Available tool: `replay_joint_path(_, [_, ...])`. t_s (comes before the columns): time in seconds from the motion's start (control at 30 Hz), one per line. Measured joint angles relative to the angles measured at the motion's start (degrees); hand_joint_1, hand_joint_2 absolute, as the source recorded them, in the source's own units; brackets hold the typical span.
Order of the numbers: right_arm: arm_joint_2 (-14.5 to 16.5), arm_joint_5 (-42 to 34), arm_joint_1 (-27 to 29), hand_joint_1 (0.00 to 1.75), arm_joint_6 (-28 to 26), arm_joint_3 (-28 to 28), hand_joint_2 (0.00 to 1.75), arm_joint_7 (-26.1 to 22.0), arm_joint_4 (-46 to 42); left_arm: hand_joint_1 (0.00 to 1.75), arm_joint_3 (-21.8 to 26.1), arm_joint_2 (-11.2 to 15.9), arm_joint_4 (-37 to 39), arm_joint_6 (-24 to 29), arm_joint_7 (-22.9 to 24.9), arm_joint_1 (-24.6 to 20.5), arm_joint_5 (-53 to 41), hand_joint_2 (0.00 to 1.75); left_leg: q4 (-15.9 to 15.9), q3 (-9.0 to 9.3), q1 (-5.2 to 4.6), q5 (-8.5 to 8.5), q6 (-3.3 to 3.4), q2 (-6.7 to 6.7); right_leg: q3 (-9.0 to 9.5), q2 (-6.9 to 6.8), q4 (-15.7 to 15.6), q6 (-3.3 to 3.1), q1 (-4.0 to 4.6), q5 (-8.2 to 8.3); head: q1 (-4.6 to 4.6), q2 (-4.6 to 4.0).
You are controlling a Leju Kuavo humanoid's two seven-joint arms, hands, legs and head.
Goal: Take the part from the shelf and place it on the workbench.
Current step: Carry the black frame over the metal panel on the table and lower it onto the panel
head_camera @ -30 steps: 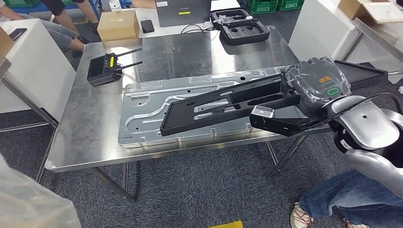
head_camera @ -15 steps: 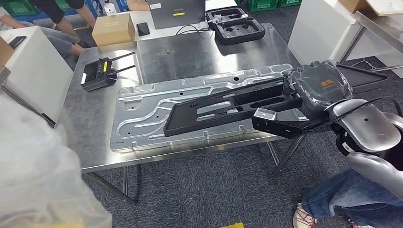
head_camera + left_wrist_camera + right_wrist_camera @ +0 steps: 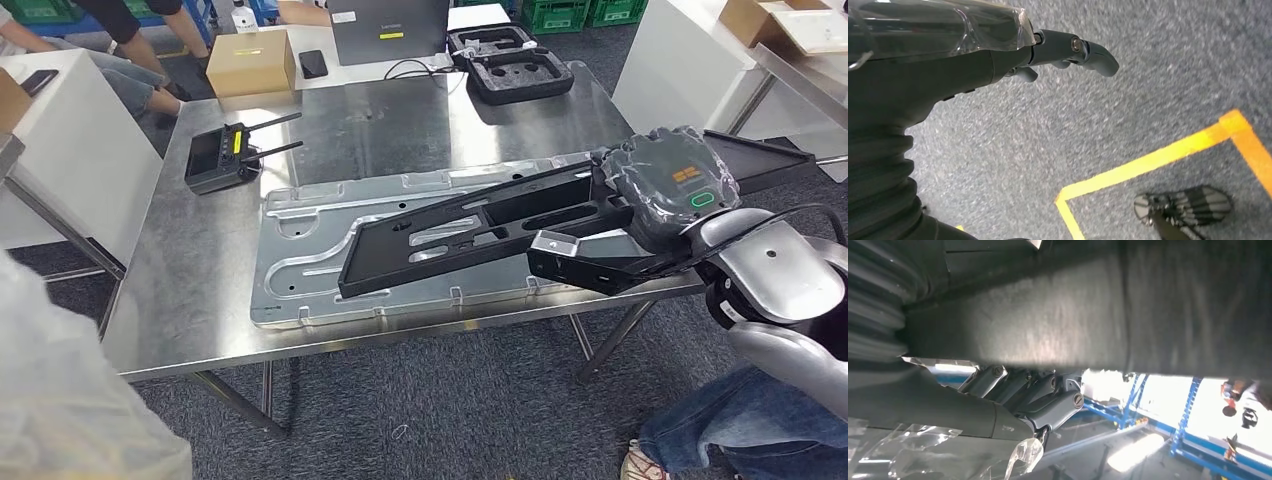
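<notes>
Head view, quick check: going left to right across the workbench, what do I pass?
Black remote controller with two antennas → silver stamped metal panel → long black part lying over the panel → right hand in its plastic cover, holding the part's right end, above the workbench.

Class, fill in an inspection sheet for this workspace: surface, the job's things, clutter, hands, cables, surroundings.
Surface: steel workbench, black controller at its left end.
Job's things: long black part held over a silver metal panel lying on the bench.
Clutter: black controller, cardboard box, foam case, laptop.
Hands: right hand grips the part; left hand holds nothing, over the floor.
Cables: black cable by the laptop.
Surroundings: grey carpet, yellow floor tape, seated people.
</notes>
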Motion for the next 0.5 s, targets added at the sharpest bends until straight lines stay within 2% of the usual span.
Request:
replay_joint_path(0.03, [-0.02, -0.01, 0.03, 1.75, -0.01, 0.04, 1.75, -0.03, -0.03, 0.00, -0.01, -0.03, 0.00, 0.02, 0.08, 0.02, -0.02, 1.75, 0.02, 0.21, -0.04, -0.18, 0.15, 0.00, -2.21, 0.01, 3.73, 0.01, 0.10, -1.40, 0.00, 0.00])
replay_joint_path(0.07, [-0.04, -0.01, 0.17, 1.75, -0.01, 0.08, 1.75, -0.02, -0.04, 0.00, -0.01, -0.08, 0.00, 0.03, 0.18, 0.09, -0.05, 1.75, 0.03, 0.46, -0.07, -0.41, 0.23, -0.01, -3.99, 0.01, 6.28, 0.03, 0.20, -2.01, 0.00, 0.00])
replay_joint_path(0.1, [-0.05, -0.01, 0.28, 1.75, 0.00, 0.11, 1.75, -0.02, -0.04, 0.00, -0.02, -0.14, 0.00, 0.03, 0.28, 0.18, -0.11, 1.75, 0.05, 0.76, -0.08, -0.71, 0.23, -0.04, -4.88, 0.00, 6.89, 0.03, 0.23, -1.53, 0.00, 0.00])
replay_joint_path(0.13, [-0.07, 0.00, 0.32, 1.75, 0.01, 0.15, 1.75, -0.03, -0.04, 0.00, -0.02, -0.20, 0.00, 0.03, 0.39, 0.28, -0.18, 1.75, 0.08, 1.22, -0.05, -1.08, 0.14, -0.08, -4.58, -0.01, 5.18, 0.10, 0.19, 0.11, 0.01, 0.00])
replay_joint_path(0.2, [-0.07, 0.03, 0.28, 1.75, 0.02, 0.16, 1.75, -0.03, -0.04, 0.00, -0.02, -0.30, 0.01, 0.02, 0.67, 0.44, -0.27, 1.75, 0.12, 2.22, 0.00, -2.07, -0.31, -0.16, -1.53, -0.01, -2.61, 0.35, 0.07, 4.85, 0.00, 0.00])
replay_joint_path(0.23, [-0.06, 0.05, 0.21, 1.75, 0.02, 0.18, 1.75, -0.03, -0.04, 0.00, -0.02, -0.30, 0.01, 0.02, 0.81, 0.45, -0.29, 1.75, 0.21, 2.58, -0.05, -2.56, -0.61, -0.17, -0.11, -0.01, -6.12, 0.22, 0.08, 5.87, 0.02, 0.00])
replay_joint_path(0.27, [-0.02, 0.05, 0.16, 1.75, 0.02, 0.19, 1.75, -0.05, -0.04, 0.00, -0.02, -0.28, 0.02, 0.02, 0.93, 0.43, -0.28, 1.75, 0.28, 2.68, -0.13, -2.99, -0.89, -0.16, 0.77, 0.01, -8.28, -0.08, 0.13, 6.40, 0.01, 0.00])
replay_joint_path(0.3, [0.01, 0.07, 0.16, 1.75, 0.01, 0.19, 1.75, -0.07, -0.04, 0.00, -0.02, -0.25, 0.02, -0.01, 0.99, 0.42, -0.21, 1.75, 0.42, 2.73, -0.25, -3.27, -1.18, -0.12, 1.05, 0.04, -9.06, -0.59, 0.22, 6.07, 0.01, 0.00])
replay_joint_path(0.4, [0.10, 0.21, 0.05, 1.75, -0.03, 0.13, 1.75, -0.08, -0.02, 0.00, -0.02, -0.07, 0.02, -0.40, 1.03, 0.44, 0.05, 1.75, 1.56, 2.79, -0.24, -3.80, -1.74, -0.07, 1.66, 0.06, -9.24, -1.96, 0.08, 5.73, -0.03, 0.00])
replay_joint_path(0.43, [0.19, 0.28, -0.07, 1.75, -0.03, 0.11, 1.75, -0.09, -0.01, 0.00, -0.02, -0.01, 0.02, -0.64, 1.01, 0.42, 0.08, 1.75, 3.37, 1.92, -0.11, -4.21, -2.00, -0.05, 2.01, 0.06, -9.28, -2.23, -0.03, 5.54, -0.04, 0.00])
replay_joint_path(0.47, [0.28, 0.33, -0.19, 1.75, -0.03, 0.10, 1.75, -0.10, -0.02, 0.00, -0.02, 0.05, 0.02, -0.88, 0.99, 0.37, 0.08, 1.75, 6.47, 0.22, 0.08, -5.00, -2.35, -0.02, 2.35, 0.08, -9.31, -2.45, -0.09, 5.27, -0.07, 0.00])
replay_joint_path(0.5, [0.37, 0.34, -0.25, 1.75, -0.02, 0.10, 1.75, -0.12, -0.02, 0.00, -0.02, 0.04, 0.02, -1.04, 0.97, 0.33, 0.09, 1.75, 10.54, -2.30, 0.27, -6.21, -2.72, 0.01, 2.64, 0.08, -9.31, -2.60, -0.09, 4.93, -0.09, 0.00])
